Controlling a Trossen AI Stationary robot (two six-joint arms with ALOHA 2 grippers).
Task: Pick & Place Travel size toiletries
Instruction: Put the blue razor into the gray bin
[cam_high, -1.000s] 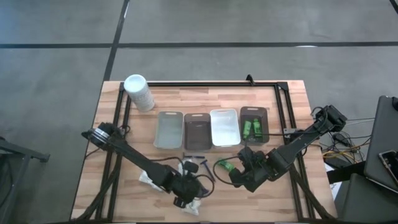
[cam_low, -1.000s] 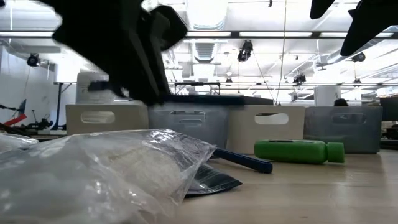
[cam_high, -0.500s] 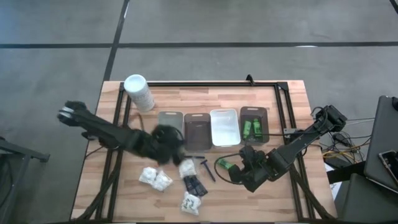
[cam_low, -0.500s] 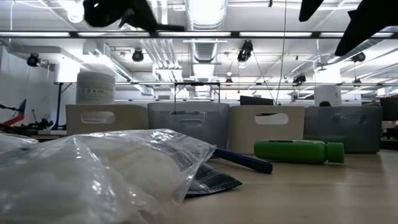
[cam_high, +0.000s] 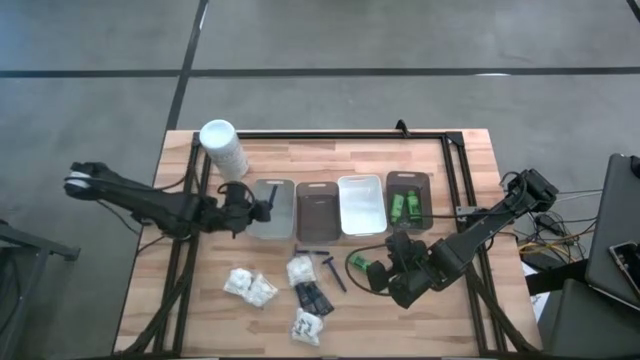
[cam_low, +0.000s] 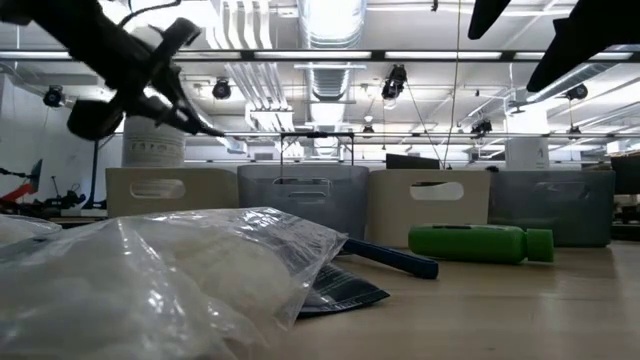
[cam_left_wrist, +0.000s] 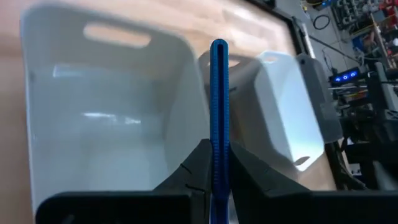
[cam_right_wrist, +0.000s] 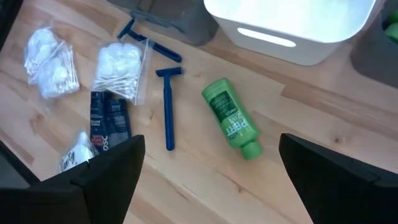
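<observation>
Razor (cam_left_wrist: 218, 118) in hand, my left gripper (cam_high: 262, 203) hangs over the left edge of the light grey tray (cam_high: 271, 222), its fingers (cam_left_wrist: 194, 168) clenched on the thin blue handle, which stands straight out from between the jaws and past their tips. My left arm reaches in low and nearly level from the table's left side, wrist turned toward the row of trays; in the low view the gripper hangs high above the tabletop.

My right arm is folded at the table's right, its gripper (cam_high: 378, 277) held above the wood with jaws spread wide and nothing between them. A green bottle (cam_right_wrist: 231, 125) lies on its side on the table, under the gap of those open jaws. Beyond it, off to one side of them, lies a second blue razor (cam_right_wrist: 168, 107), then a bag of cotton swabs (cam_right_wrist: 120, 71), black sachets (cam_right_wrist: 109, 121) and more white packets (cam_high: 250, 286). Two green bottles (cam_high: 404, 208) sit in the dark tray (cam_high: 408, 180) at the row's right end.
</observation>
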